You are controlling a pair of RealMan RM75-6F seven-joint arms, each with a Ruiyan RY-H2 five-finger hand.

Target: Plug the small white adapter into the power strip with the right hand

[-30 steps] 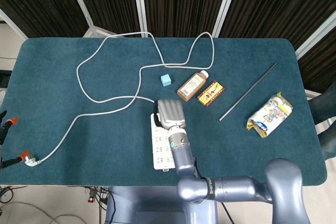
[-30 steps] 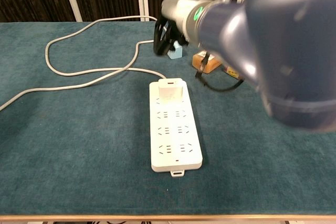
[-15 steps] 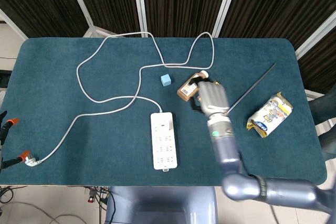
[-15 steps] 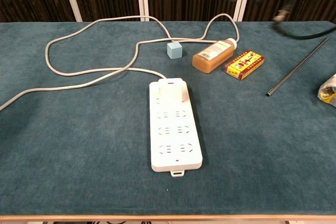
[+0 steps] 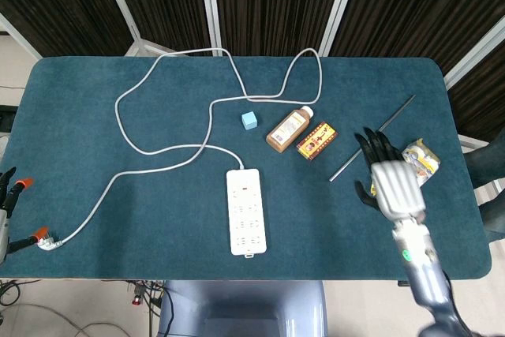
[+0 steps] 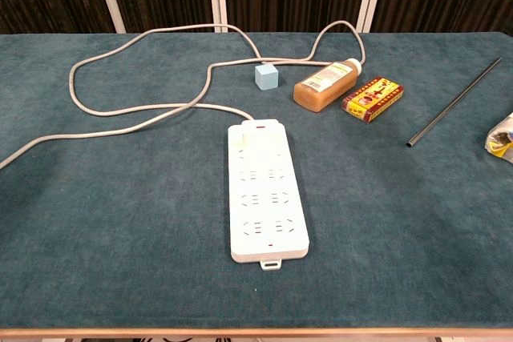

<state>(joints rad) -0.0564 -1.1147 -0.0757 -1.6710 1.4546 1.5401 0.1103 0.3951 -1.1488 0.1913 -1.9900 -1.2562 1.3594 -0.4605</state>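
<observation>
Right hand (image 5: 390, 183) empty with fingers spread, adapter (image 6: 259, 140) seated in power strip (image 6: 267, 198), box (image 6: 373, 97) print unreadable.

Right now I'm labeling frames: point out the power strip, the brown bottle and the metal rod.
power strip (image 6: 268, 206), chest view, middle of its top face.
brown bottle (image 6: 325, 84), chest view, its label.
metal rod (image 6: 454, 104), chest view, mid-shaft.

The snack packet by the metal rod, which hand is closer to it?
Right. The right hand hovers beside the snack packet, partly overlapping it; the left hand barely shows at the table's opposite edge.
</observation>
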